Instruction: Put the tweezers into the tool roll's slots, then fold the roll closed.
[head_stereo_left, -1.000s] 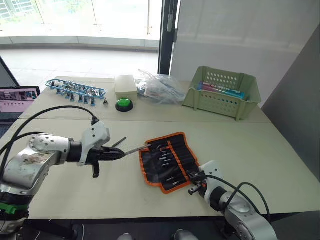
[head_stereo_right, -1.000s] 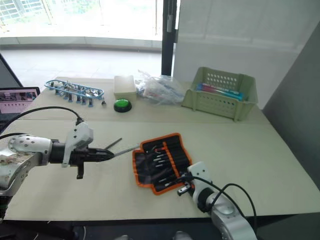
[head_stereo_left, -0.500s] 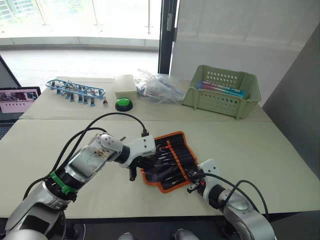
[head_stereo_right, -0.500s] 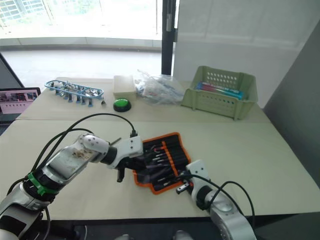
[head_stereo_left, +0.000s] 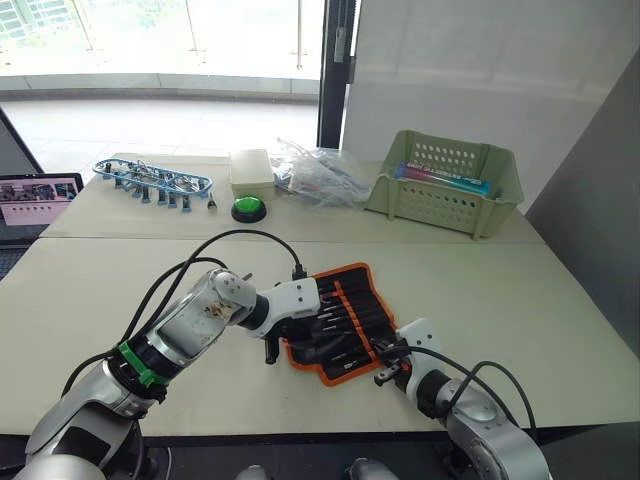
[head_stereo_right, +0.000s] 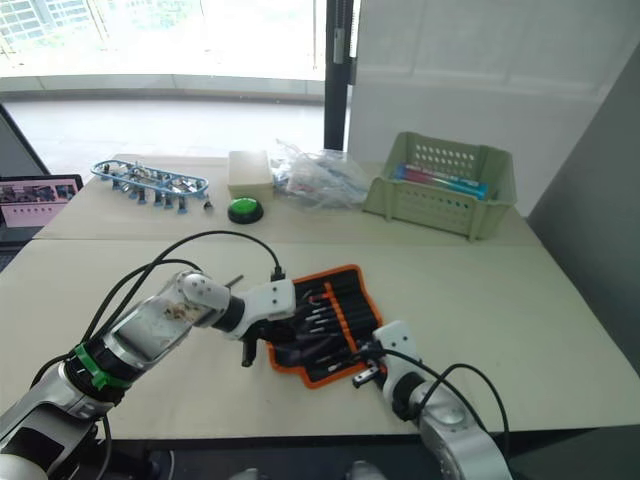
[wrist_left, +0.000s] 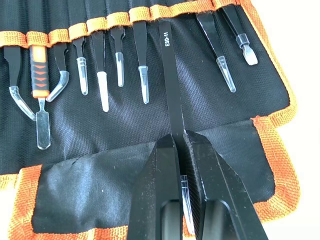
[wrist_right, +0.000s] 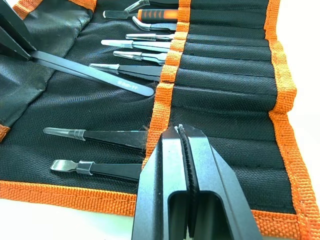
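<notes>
The tool roll (head_stereo_left: 345, 300) lies open on the table's near half, black with orange edging. Several tweezers (wrist_left: 142, 75) with clear tip caps sit in its orange slot strip (wrist_right: 167, 75). My left gripper (wrist_left: 180, 137) is over the roll's flap and shut on a straight black tweezers (wrist_left: 170, 85) marked ESD-11. The far end of this tweezers lies at the slot strip, between filled slots. My right gripper (wrist_right: 180, 129) is shut, its tips touching the orange strip at the roll's near right side (head_stereo_left: 385, 365).
At the back of the table stand a green basket (head_stereo_left: 445, 185), a crumpled plastic bag (head_stereo_left: 315, 175), a cream box (head_stereo_left: 251, 170), a green button (head_stereo_left: 248, 209) and a blue rack of clips (head_stereo_left: 150, 178). A laptop (head_stereo_left: 35, 200) sits at far left.
My left gripper has carried the tweezers rightward from the bare table onto the open roll and brought its end to the slot strip. The right gripper has stayed put.
</notes>
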